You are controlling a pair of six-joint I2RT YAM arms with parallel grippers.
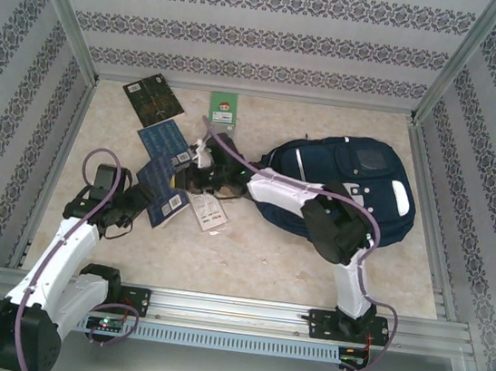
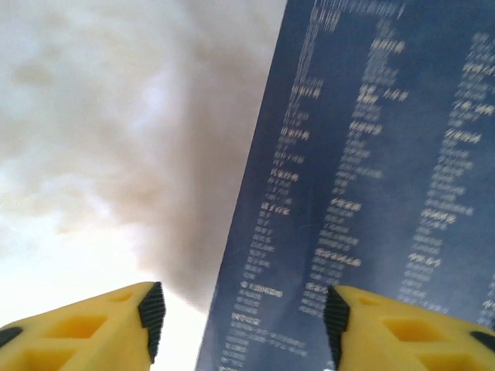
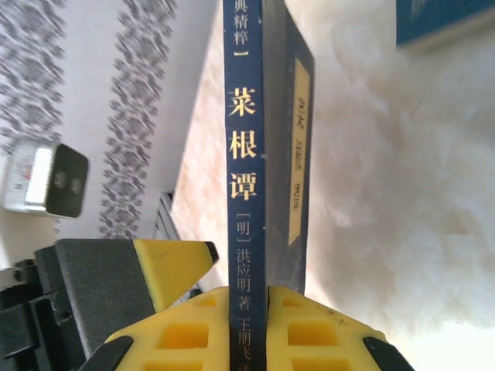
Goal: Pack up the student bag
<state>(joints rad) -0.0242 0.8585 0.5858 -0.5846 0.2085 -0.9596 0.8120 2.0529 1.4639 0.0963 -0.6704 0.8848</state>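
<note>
1. At centre-left of the table [image 1: 265, 261]: right gripper [image 3: 247, 300] with jaws clamped on the lower spine of a navy book [image 3: 263, 154]. Book held on edge, with most of its length sticking out past the grip. Risk: pivot or slip during a swing, given the narrow hold near one end.
2. Low over a blue book [image 2: 371, 193]: left gripper [image 2: 244, 309], jaws apart, nothing between them, the cover's edge just beneath the gap. Risk: closing here likely to catch only that edge, or to shove the book in the right gripper's jaws.
3. At the right of the table: student bag [image 1: 358, 186] lying flat, well apart from the held book, right forearm crossing its left side. Risk: no open mouth discernible from above. If zipped or collapsed, book likely to jam against fabric.
4. Both grippers near each other among the books. Risk: arm-to-arm contact, or snagging the white tag [image 1: 209, 213] just beside them.
5. Hard to make out:
   - zip state and opening of the bag
   - print on the blue book, blurred in the left wrist view
   - black-and-yellow block [image 3: 131, 278] at the left of the right wrist view, not identified
   - bottom of the spine, hidden between the jaws
</note>
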